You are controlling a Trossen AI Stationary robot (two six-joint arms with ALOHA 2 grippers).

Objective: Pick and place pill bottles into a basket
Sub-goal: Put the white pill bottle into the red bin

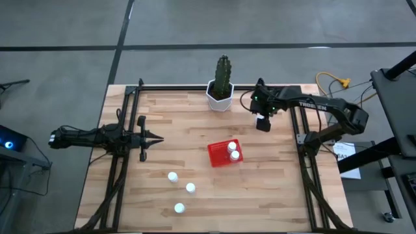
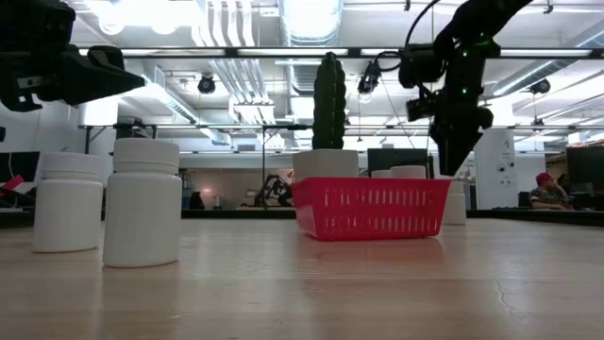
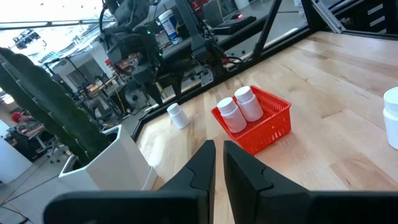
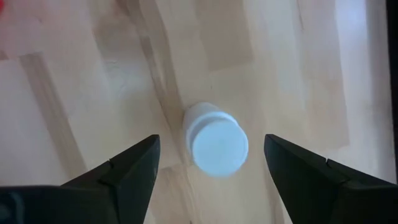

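The red basket stands on the table's middle with two white pill bottles upright inside it. Three more bottles stand on the near left part of the table. A further bottle stands upright on the wood beyond the basket's far right. My right gripper hovers over it, pointing steeply down and open, one finger on either side of the bottle's cap without touching. My left gripper waits shut at the table's left, pointing level toward the right.
A cactus in a white faceted pot stands at the far edge, just left of my right gripper. Dark frame rails run along the table's left and right sides. Bare wood lies between the basket and the lone bottle.
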